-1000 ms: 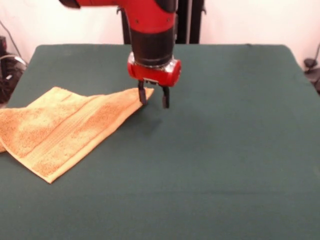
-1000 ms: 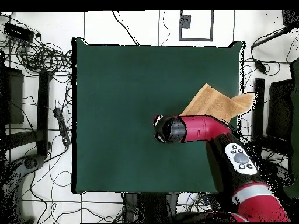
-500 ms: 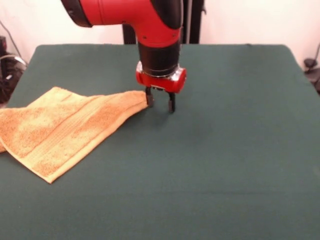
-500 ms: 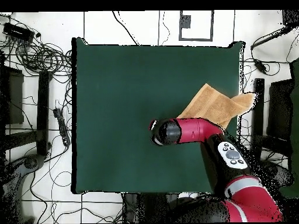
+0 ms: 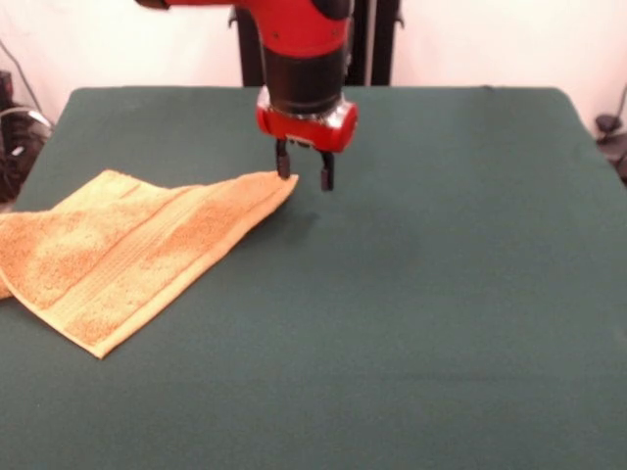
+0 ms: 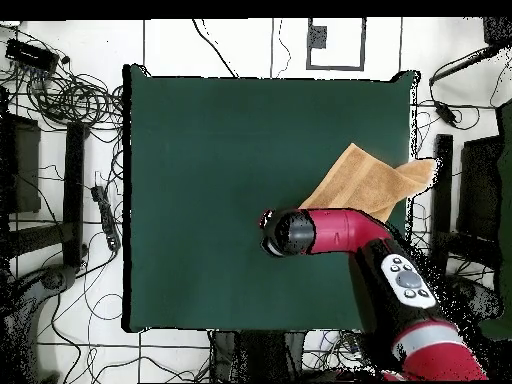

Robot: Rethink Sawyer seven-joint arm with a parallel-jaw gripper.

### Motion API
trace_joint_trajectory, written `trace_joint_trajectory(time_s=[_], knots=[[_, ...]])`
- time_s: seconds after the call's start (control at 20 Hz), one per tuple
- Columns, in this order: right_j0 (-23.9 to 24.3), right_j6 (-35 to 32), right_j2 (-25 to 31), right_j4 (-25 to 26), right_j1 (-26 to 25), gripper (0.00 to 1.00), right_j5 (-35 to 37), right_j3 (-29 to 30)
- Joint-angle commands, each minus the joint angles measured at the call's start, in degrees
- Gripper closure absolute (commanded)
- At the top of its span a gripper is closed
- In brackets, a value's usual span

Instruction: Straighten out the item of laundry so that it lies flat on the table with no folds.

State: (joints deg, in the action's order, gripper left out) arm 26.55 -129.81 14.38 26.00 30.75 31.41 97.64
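The golden-orange terry hand towel point(image 5: 127, 255) is not yet flat: it lies folded over itself as a rough triangle at one side of the dark green cloth-covered worktop point(image 5: 441, 294), and in the overhead view one part point(image 6: 415, 175) reaches over the worktop edge.

The black two-fingered claw point(image 5: 303, 171) on the red and black arm hangs just above the towel's pointed inner corner. Its fingers stand apart and grasp nothing. One finger sits at the corner tip; the other is over bare cloth beside it.

Risks from this position:

- Missed grasp. The corner appears to lie only partly between the fingers. A closing motion may catch only the fringe, or nothing.
- Cover pinch. The towel lies thin on a cloth cover. A deep descent may seize the green cover together with the towel.
- Incomplete unfolding. A pull on this corner alone may drag the whole folded stack across the worktop instead of opening it.
- Slide-off. The overhanging part may draw the towel off the worktop if the corner is lifted.
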Motion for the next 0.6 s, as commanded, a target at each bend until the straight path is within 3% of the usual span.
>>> trace_joint_trajectory(time_s=[0.05, 0.3, 0.6], knots=[[-0.4, -0.6, 1.6, -4.7, 5.3, 0.00, 8.1, 5.1], [-4.4, -6.7, -2.6, -0.7, -4.3, 0.00, -2.3, 0.3], [-10.3, -11.1, -7.2, -0.6, -12.9, 0.00, -9.8, -6.7]])
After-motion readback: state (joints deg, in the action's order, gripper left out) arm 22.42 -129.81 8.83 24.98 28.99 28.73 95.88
